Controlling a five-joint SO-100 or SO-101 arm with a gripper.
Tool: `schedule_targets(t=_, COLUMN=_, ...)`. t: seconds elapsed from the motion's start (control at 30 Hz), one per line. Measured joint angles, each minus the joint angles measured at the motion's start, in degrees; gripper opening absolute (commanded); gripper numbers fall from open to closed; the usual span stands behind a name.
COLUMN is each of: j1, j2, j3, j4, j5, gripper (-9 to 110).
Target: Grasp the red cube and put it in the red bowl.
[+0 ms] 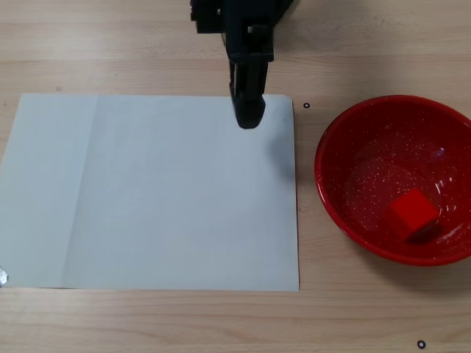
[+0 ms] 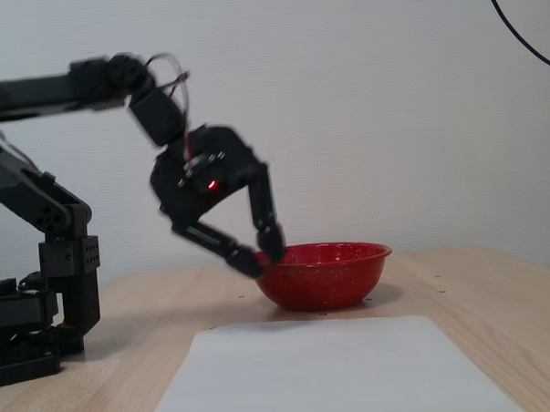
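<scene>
The red cube (image 1: pixel 413 212) lies inside the red bowl (image 1: pixel 346 140), toward its near right side in a fixed view. In the side fixed view only the bowl (image 2: pixel 324 279) shows; the cube is hidden behind its wall. My gripper (image 1: pixel 249 118) hangs over the top edge of the white paper, well left of the bowl. In the side fixed view my gripper (image 2: pixel 262 259) points down next to the bowl's left rim. Its fingertips come together and hold nothing.
A white sheet of paper (image 1: pixel 147 191) covers the middle of the wooden table (image 1: pixel 368 309). The arm's base (image 2: pixel 42 307) stands at the left in the side fixed view. Small black marks (image 1: pixel 307 105) dot the table.
</scene>
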Motion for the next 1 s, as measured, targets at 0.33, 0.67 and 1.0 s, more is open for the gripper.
schedule_targets(t=0.33, j1=-1.49, j2=22.41, j3=25.05, j4=-6.5, j5=-0.09, gripper=0)
schedule_targets(t=0.67, j1=-1.41, j2=37.0, j3=42.28, j4=-18.46, j5=-0.09, gripper=0)
schedule_targets(t=1.0, j1=1.58, j2=41.4, j3=42.98, j4=-19.78, j5=-0.97, gripper=0)
